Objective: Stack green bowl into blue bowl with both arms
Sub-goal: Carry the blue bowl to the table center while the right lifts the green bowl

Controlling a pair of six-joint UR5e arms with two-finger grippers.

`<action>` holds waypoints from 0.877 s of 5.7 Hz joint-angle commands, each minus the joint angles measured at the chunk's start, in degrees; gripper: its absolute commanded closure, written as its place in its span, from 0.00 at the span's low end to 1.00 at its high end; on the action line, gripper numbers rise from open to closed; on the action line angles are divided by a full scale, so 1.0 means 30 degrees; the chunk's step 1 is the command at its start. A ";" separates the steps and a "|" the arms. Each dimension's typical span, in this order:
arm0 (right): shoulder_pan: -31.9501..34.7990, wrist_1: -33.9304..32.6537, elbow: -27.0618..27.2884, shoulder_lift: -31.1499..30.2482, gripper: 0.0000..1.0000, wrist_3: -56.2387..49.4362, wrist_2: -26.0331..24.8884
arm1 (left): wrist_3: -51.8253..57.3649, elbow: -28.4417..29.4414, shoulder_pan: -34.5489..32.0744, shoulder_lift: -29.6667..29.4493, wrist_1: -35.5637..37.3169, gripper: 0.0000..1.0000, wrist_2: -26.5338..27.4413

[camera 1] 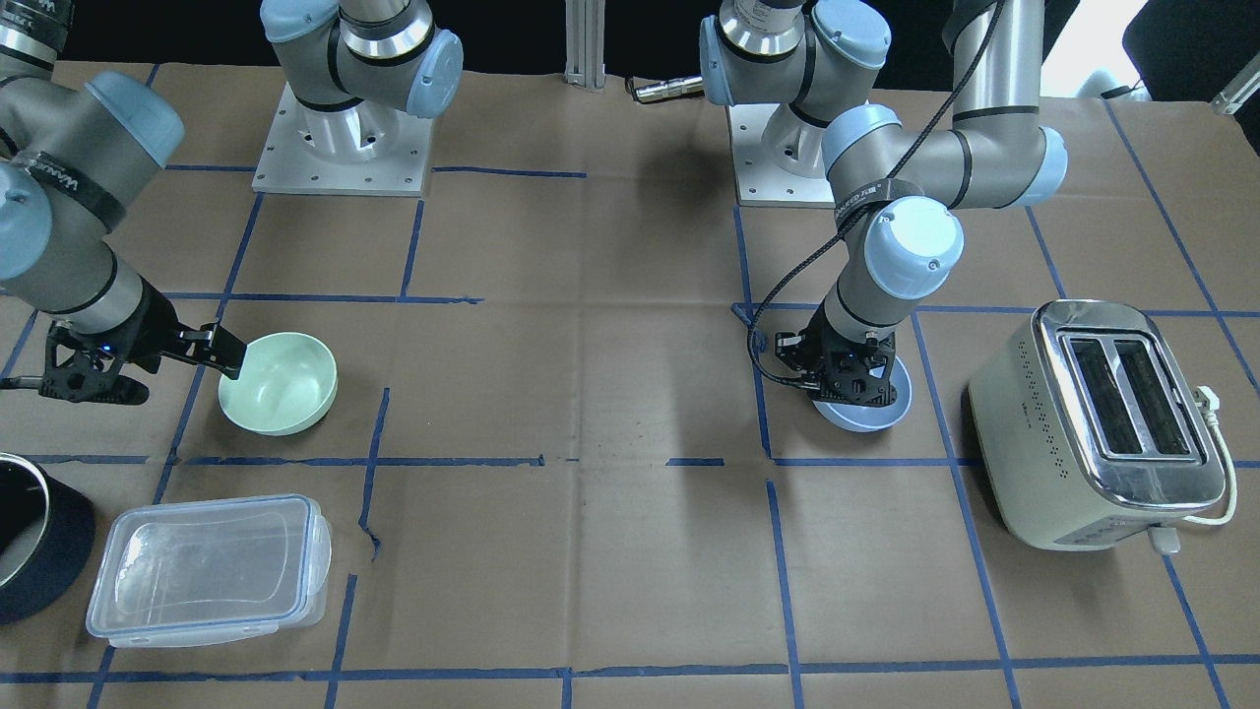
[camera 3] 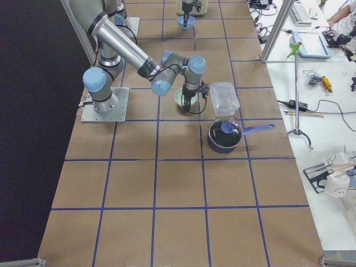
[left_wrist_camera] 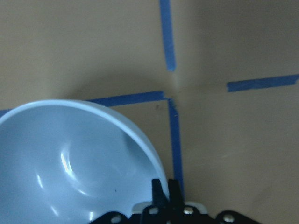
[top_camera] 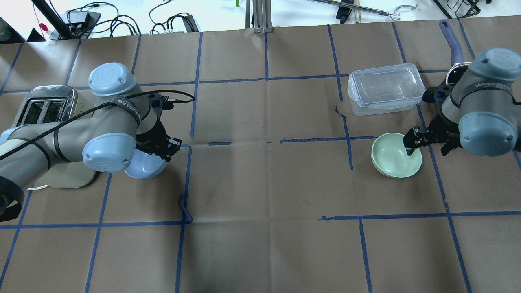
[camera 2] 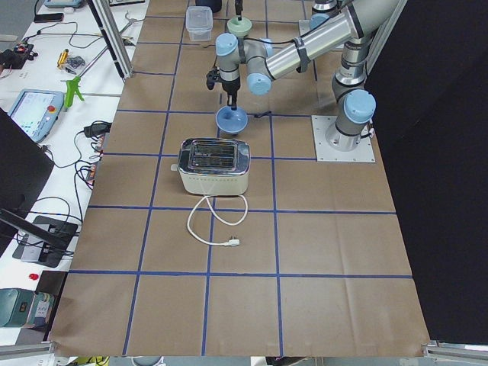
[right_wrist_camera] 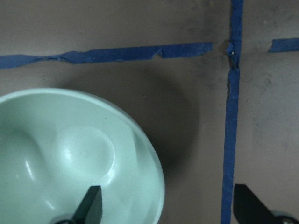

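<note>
The pale mint-green bowl point(camera 1: 281, 384) sits upright on the brown paper; it also shows in the overhead view point(top_camera: 392, 156) and the right wrist view point(right_wrist_camera: 70, 154). My right gripper point(camera 1: 231, 359) is open and straddles its rim, with one finger point(right_wrist_camera: 91, 203) inside the bowl and the other outside it. The periwinkle-blue bowl point(camera 1: 871, 416) is on the other side of the table, and shows in the overhead view point(top_camera: 144, 166) and the left wrist view point(left_wrist_camera: 70, 158). My left gripper point(camera 1: 854, 386) is shut on its rim. I cannot tell whether the bowl is lifted off the table.
A cream toaster point(camera 1: 1102, 423) with its cord stands just outboard of the blue bowl. A clear lidded container point(camera 1: 212, 566) and a dark navy pot point(camera 1: 30, 551) lie close to the green bowl. Brown paper with blue tape lines spans the table between the bowls.
</note>
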 commanded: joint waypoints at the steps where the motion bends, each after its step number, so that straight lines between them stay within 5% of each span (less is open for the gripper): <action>1: 0.0003 -0.0086 0.0252 0.0050 0.39 0.0154 0.0002 | -0.3511 0.2602 -0.3853 -0.1522 0.0223 1.00 -0.0765; 2: 0.0003 0.0147 0.0252 0.0050 0.77 0.0185 0.0002 | -0.5681 0.5082 -0.5642 -0.2869 -0.0151 1.00 -0.1642; 3: 0.0003 0.0150 0.0223 0.0050 0.93 0.0185 0.0060 | -0.5935 0.5861 -0.7371 -0.4593 0.0019 1.00 -0.1477; 5: 0.0061 0.0324 -0.0562 -0.0415 0.93 0.0359 0.0002 | -0.5675 0.6078 -0.8092 -0.5314 0.0898 0.99 -0.1272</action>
